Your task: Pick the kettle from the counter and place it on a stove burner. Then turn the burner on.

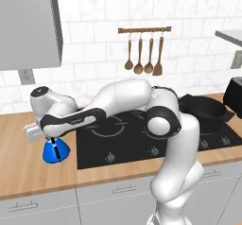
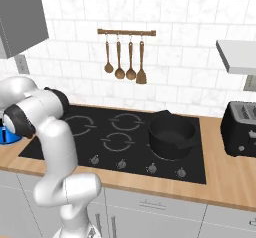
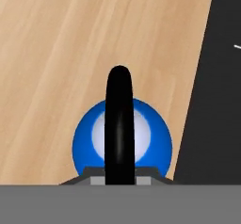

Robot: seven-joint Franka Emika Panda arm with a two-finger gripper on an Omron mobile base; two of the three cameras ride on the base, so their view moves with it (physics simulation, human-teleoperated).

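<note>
Big black pot [image 2: 171, 134] on cooktop's [image 2: 75, 154] right side

Glossy white rounded arm [image 1: 127, 99] — dark joint bands, thick white column

You have the counter [image 1: 28, 172], light-brown wood, carrying everything. The black cooktop [image 1: 127, 148] is set into it. Left of the cooktop, the blue kettle [image 1: 56, 151] stands on the wood. Right of the cooktop sits a black toaster [image 2: 242, 128]. On the cooktop's right side rests a black pot [image 2: 172, 134].
</note>
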